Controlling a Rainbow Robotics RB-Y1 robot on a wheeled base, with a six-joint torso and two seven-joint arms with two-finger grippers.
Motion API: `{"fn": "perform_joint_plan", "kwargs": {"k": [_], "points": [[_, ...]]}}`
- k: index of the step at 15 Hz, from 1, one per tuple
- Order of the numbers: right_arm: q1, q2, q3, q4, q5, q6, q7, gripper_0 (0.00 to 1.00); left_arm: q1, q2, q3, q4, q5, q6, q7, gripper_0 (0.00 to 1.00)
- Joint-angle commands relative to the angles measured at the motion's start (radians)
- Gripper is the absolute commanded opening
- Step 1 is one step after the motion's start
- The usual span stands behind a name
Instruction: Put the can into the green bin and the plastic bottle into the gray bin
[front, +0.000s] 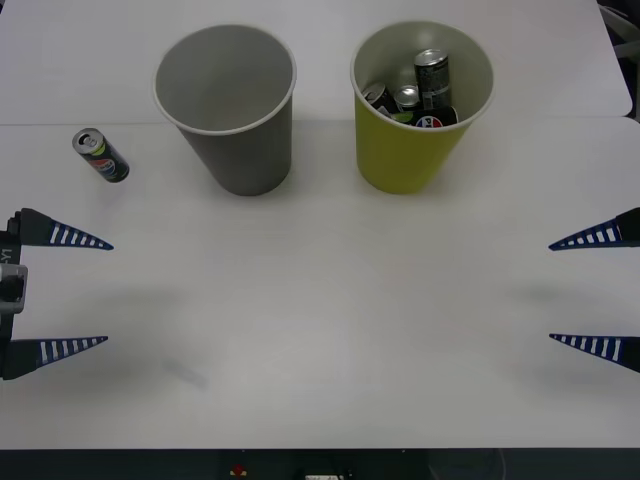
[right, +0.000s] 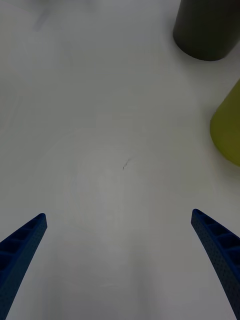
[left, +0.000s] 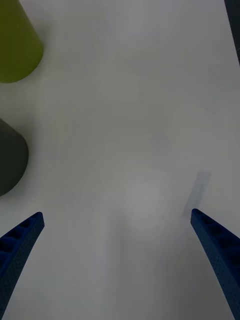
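The can, small and dark with a red-white-blue logo and a silver top, stands on the white table to the left of the gray bin. The green bin stands to the right of the gray one and holds several cans. My left gripper is open near the table's left edge, nearer than the can and apart from it. At the right edge my right gripper is open and holds nothing. The plastic bottle is out of view. The right wrist view shows the gray bin and green bin ahead of the open gripper.
The left wrist view has the green bin and gray bin off to one side of the open gripper. Bare white tabletop lies between the two grippers. The table's front edge runs along the bottom of the front view.
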Motion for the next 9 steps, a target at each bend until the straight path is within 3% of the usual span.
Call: {"fn": "perform_joint_plan", "kwargs": {"k": [1,9], "points": [[0.0,0.0,0.0,0.0,0.0,0.0,0.0,1.0,0.016,-0.007,-0.004,0.018,0.001,0.007,0.0,1.0],[0.0,0.0,0.0,0.0,0.0,0.0,0.0,1.0,0.022,-0.004,0.017,0.021,0.071,0.061,0.023,1.0]]}}
